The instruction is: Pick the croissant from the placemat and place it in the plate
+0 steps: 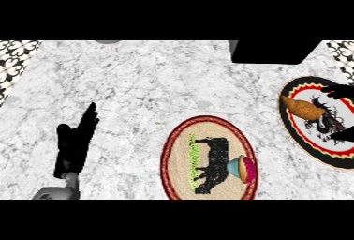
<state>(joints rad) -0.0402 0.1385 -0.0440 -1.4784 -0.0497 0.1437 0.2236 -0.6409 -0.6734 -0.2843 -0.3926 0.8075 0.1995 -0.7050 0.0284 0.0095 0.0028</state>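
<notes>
So the croissant [302, 108] is on the plate [298, 136], lying over its left side near the rim. It's a golden-brown, ridged crescent that tapers toward the lower right. The plate is round with a white middle, a black dragon-ish drawing and a black rim with red zigzag trim. Only a couple of black bits of the right hand [340, 91] poke in at the right edge, just beside the croissant. Honestly can't tell if it's open or closed.

Left of the plate there's the placemat [181, 140], an oval woven straw-looking thing with a dark red border and a black animal silhouette. A little cupcake [243, 168] sits on its right side. All of this is on a grey-white marble counter [152, 79]. Down at the lower left, the left hand [75, 140] rests open, fingers straight and pointing up.
</notes>
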